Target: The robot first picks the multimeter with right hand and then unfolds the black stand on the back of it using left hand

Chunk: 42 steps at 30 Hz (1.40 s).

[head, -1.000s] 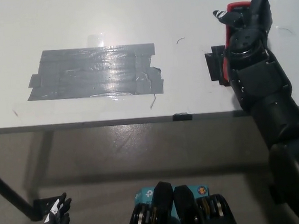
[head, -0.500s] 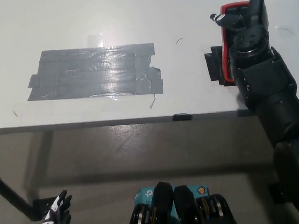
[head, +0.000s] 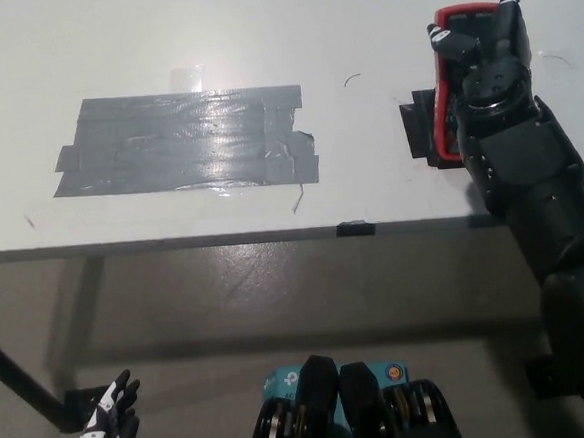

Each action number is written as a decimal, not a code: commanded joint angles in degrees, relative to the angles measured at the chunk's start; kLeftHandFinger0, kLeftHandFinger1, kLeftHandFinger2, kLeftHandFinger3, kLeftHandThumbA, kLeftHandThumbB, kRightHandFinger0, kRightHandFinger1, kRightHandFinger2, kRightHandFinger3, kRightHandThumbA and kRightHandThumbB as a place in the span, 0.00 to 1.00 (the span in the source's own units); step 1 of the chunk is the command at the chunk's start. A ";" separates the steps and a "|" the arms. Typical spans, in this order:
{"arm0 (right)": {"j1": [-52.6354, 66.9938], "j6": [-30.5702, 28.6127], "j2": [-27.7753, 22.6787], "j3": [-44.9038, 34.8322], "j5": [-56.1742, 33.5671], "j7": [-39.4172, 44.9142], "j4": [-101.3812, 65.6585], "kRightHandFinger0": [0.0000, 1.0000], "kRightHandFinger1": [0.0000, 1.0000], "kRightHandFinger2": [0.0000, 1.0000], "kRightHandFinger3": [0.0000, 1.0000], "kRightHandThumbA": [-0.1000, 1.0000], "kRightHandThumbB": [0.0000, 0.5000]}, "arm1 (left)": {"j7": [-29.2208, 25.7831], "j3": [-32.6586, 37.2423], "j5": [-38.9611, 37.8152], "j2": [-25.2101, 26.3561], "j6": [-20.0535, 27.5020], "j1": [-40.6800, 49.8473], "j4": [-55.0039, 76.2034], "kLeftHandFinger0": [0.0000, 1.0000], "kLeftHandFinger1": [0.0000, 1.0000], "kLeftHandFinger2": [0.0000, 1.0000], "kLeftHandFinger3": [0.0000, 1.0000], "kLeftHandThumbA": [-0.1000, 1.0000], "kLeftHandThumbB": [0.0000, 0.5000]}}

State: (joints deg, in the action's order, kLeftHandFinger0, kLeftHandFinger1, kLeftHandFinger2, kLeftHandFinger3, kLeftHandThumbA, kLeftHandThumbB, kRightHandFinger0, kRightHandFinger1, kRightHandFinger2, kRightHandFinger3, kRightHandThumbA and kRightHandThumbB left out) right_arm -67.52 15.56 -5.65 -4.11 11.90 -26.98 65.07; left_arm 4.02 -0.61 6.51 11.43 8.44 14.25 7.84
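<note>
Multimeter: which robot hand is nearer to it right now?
Right. The black right robot hand lies over the red-edged multimeter at the table's far right, fingers around it. The white left robot hand hangs low at the picture's bottom left, below the table edge.

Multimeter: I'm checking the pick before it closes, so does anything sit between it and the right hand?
Nothing visible does. The right hand is already over the multimeter on the table, fingers apart around its red case. The left hand rests low, far off.
</note>
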 commanded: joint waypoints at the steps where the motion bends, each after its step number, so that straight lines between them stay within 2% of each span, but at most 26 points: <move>1: -3.71 0.07 -0.87 1.64 0.25 0.31 1.22 1.00 1.00 1.00 1.00 0.79 1.00 | -0.19 -0.47 0.25 0.77 1.92 -0.12 1.29 1.00 1.00 1.00 1.00 0.95 0.14; 7: -4.90 0.14 -1.23 2.66 -0.29 1.19 4.21 1.00 1.00 1.00 1.00 0.77 1.00 | -0.17 -0.53 0.13 0.88 2.46 -0.43 0.88 1.00 1.00 1.00 1.00 0.95 0.12; 14: -5.29 0.46 -1.28 2.68 -1.32 3.18 4.62 1.00 1.00 1.00 1.00 0.72 1.00 | -0.24 -0.54 0.56 0.94 2.03 -1.14 0.81 1.00 1.00 1.00 1.00 0.95 0.15; 18: -5.36 2.38 -1.52 3.04 -1.43 6.22 4.44 1.00 1.00 1.00 1.00 0.67 1.00 | -0.30 -0.41 1.42 1.04 1.56 -1.47 1.28 1.00 1.00 1.00 1.00 0.96 0.17; 20: -5.73 3.91 -1.84 4.59 -0.23 8.34 5.63 1.00 1.00 1.00 1.00 0.68 1.00 | -0.01 -0.41 1.15 1.19 1.44 -1.59 1.63 1.00 1.00 1.00 1.00 0.96 0.16; 23: -5.60 3.55 -2.12 5.27 -0.30 8.95 5.86 1.00 1.00 1.00 1.00 0.59 1.00 | -0.06 -0.31 1.31 1.19 1.63 -1.91 1.48 1.00 1.00 1.00 1.00 0.95 0.15; 25: -6.48 5.75 -2.50 9.44 3.22 9.84 7.75 1.00 1.00 1.00 1.00 0.54 1.00 | -0.02 -0.26 1.33 1.31 1.87 -1.99 1.27 1.00 1.00 1.00 1.00 0.95 0.15; 26: -7.06 6.22 -2.62 11.08 4.39 9.54 8.67 1.00 1.00 1.00 1.00 0.44 0.95 | -0.10 -0.28 1.37 1.28 1.89 -2.28 1.20 1.00 1.00 1.00 1.00 0.95 0.15; 27: -7.15 6.35 -2.51 13.39 6.29 6.73 9.45 0.79 1.00 1.00 1.00 0.27 0.84 | -0.22 -0.30 1.64 1.28 1.75 -2.26 1.39 1.00 1.00 1.00 1.00 0.94 0.16; 28: -6.96 6.11 -2.48 14.43 6.56 5.44 9.49 0.49 0.61 0.79 1.00 0.14 0.69 | -0.18 -0.33 1.62 1.32 1.60 -2.11 1.56 1.00 1.00 1.00 1.00 0.94 0.17; 29: -6.84 5.39 -2.61 15.59 7.20 3.69 9.37 0.30 0.38 0.55 1.00 0.04 0.60 | -0.13 -0.35 1.50 1.29 1.31 -2.48 1.56 1.00 1.00 1.00 1.00 0.94 0.19; 30: -6.66 5.04 -2.65 16.15 7.33 3.14 9.14 0.25 0.33 0.50 0.95 0.03 0.57 | -0.06 -0.36 1.40 1.30 1.21 -2.52 1.60 1.00 1.00 1.00 1.00 0.94 0.19; 31: -6.13 5.09 -2.62 17.06 7.88 1.27 8.82 0.28 0.35 0.49 0.83 0.02 0.57 | 0.00 -0.31 1.44 1.38 1.60 -2.45 1.56 1.00 1.00 1.00 1.00 0.94 0.16; 32: -5.88 4.78 -2.56 17.84 8.44 -0.56 9.15 0.28 0.35 0.50 0.80 0.02 0.60 | -0.03 -0.32 1.51 1.41 1.66 -2.50 1.46 1.00 1.00 1.00 1.00 0.94 0.17; 33: -5.39 3.94 -2.62 18.41 8.77 -1.76 8.83 0.36 0.45 0.57 0.70 0.05 0.63 | 0.00 -0.35 1.41 1.40 1.45 -2.46 1.51 1.00 1.00 1.00 1.00 0.95 0.18; 35: -4.58 2.44 -2.72 18.29 8.18 -3.10 7.93 0.50 0.61 0.69 0.60 0.03 0.67 | 0.09 -0.39 1.16 1.36 1.15 -2.46 1.56 1.00 1.00 1.00 1.00 0.94 0.19; 36: -4.26 1.82 -2.76 18.37 8.13 -3.82 7.82 0.49 0.60 0.66 0.58 0.00 0.66 | 0.01 -0.37 1.36 1.36 1.17 -2.45 1.56 1.00 1.00 1.00 1.00 0.94 0.19; 37: -4.13 1.53 -2.81 18.43 8.03 -4.05 7.87 0.55 0.66 0.71 0.58 0.00 0.65 | 0.07 -0.38 1.20 1.34 1.05 -2.46 1.55 1.00 1.00 1.00 1.00 0.94 0.20; 39: -4.43 1.20 -2.97 18.45 7.71 -3.99 8.28 0.57 0.67 0.72 0.60 0.00 0.65 | 0.02 -0.50 1.03 1.32 1.06 -2.92 1.44 1.00 1.00 1.00 1.00 0.94 0.19; 40: -4.35 0.87 -3.02 18.17 7.32 -4.06 8.30 0.55 0.64 0.69 0.59 0.01 0.66 | 0.12 -0.53 0.72 1.26 0.76 -2.91 1.49 1.00 1.00 1.00 1.00 0.94 0.19; 42: -4.65 0.72 -3.12 17.79 6.76 -3.82 8.98 0.46 0.56 0.63 0.68 0.00 0.61 | 0.06 -0.52 0.98 1.34 0.89 -3.10 1.45 1.00 1.00 1.00 1.00 0.95 0.18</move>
State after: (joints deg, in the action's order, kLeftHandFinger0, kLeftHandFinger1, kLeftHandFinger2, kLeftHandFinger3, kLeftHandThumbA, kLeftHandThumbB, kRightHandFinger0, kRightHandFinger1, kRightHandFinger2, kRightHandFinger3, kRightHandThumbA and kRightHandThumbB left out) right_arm -69.84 18.06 -7.60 13.88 17.84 -27.68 74.00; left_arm 4.04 -0.69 7.52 11.93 8.43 11.52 7.84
